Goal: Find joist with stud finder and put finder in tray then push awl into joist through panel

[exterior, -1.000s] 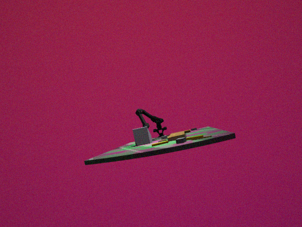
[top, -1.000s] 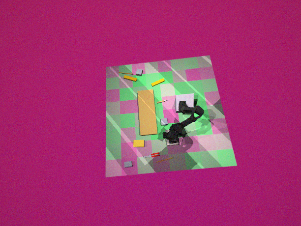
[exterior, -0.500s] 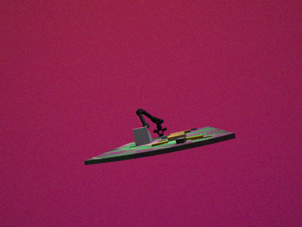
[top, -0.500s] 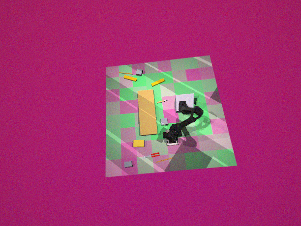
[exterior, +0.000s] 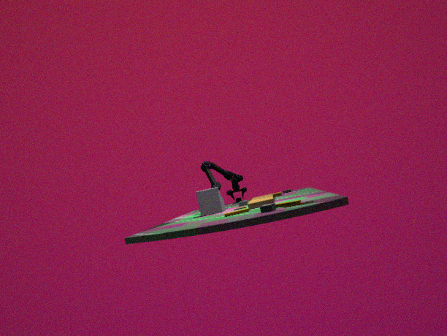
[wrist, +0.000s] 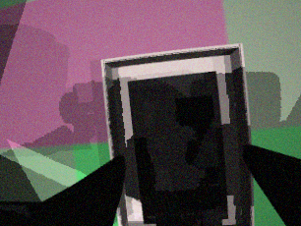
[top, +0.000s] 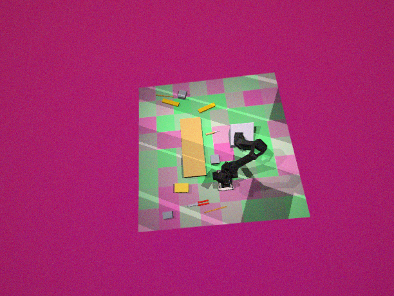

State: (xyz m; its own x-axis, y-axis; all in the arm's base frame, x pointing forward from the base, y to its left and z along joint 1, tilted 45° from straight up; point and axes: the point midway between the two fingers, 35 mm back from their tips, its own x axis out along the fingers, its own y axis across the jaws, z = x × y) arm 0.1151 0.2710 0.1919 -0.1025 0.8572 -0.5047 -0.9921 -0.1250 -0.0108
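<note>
My gripper [exterior: 238, 197] [wrist: 183, 156] is open above the tray [top: 225, 190] [wrist: 172, 53], its fingers apart on either side of it. The dark stud finder [top: 226, 185] [wrist: 162, 103] lies inside the tray, below the fingers and in deep shadow; its lower part is hard to make out. The orange-tan floor panel [top: 193, 148] [exterior: 261, 200] lies flat beside the tray area, and no hole can be made out in it. The awl [top: 210, 133], with a tan handle and a thin pale tip, lies between the panel and the white box. The joist is hidden.
The white box [top: 242, 127] [exterior: 209, 201] stands by the arm's base. A grey block [top: 215, 159] sits between panel and arm. A yellow block [top: 181, 188], red-handled pliers [top: 203, 203], a thin stick [top: 215, 210] and another grey block [top: 167, 215] lie near the tray's end. Yellow bars [top: 170, 102] [top: 206, 107] lie beyond the panel.
</note>
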